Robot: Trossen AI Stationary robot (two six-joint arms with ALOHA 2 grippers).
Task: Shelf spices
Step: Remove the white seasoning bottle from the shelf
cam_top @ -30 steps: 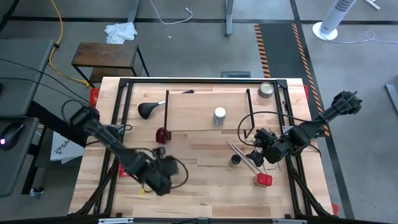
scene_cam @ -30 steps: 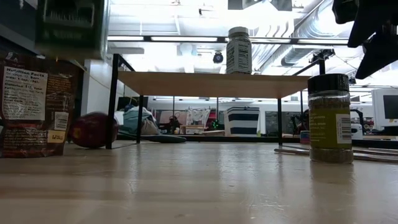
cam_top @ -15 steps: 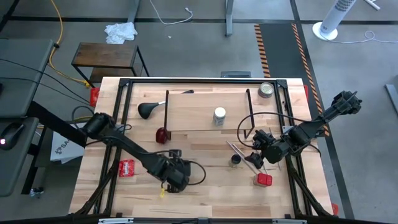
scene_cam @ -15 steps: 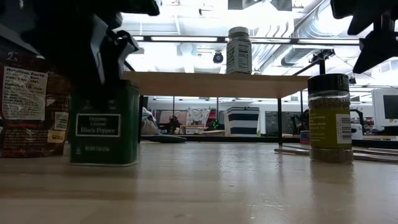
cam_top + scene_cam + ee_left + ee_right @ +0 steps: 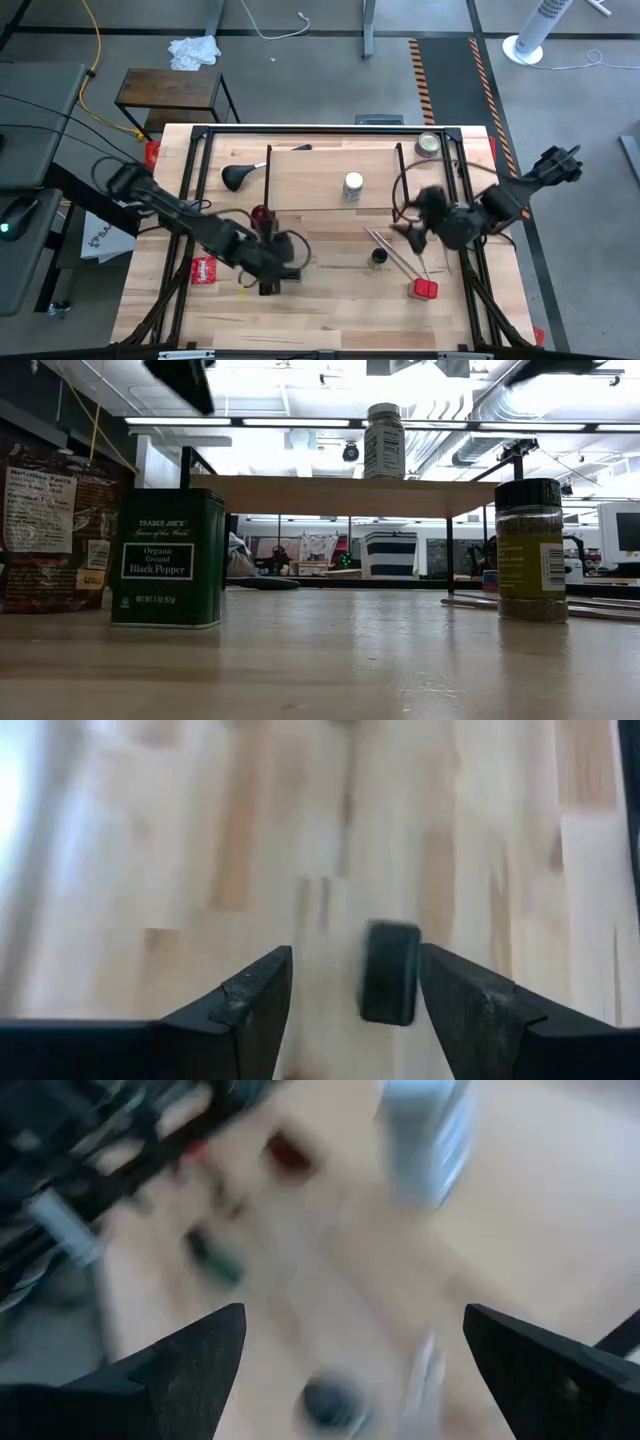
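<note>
both grippers have their fingers spread and hold nothing: the left gripper (image 5: 268,262) hovers over the table's centre-left, the right gripper (image 5: 418,225) at 3 o'clock. the white-capped jar (image 5: 353,185) stands on the shelf (image 5: 320,165) at 12 o'clock; the black pepper tin (image 5: 167,557) sits on the tabletop (image 5: 340,660).

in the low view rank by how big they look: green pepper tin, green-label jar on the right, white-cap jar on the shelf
1. Green pepper tin, clearly largest in the picture.
2. Green-label jar.
3. White-cap jar, smallest.

The tin and the green-label jar stand nearer the camera than the shelf, so true sizes may differ.
</note>
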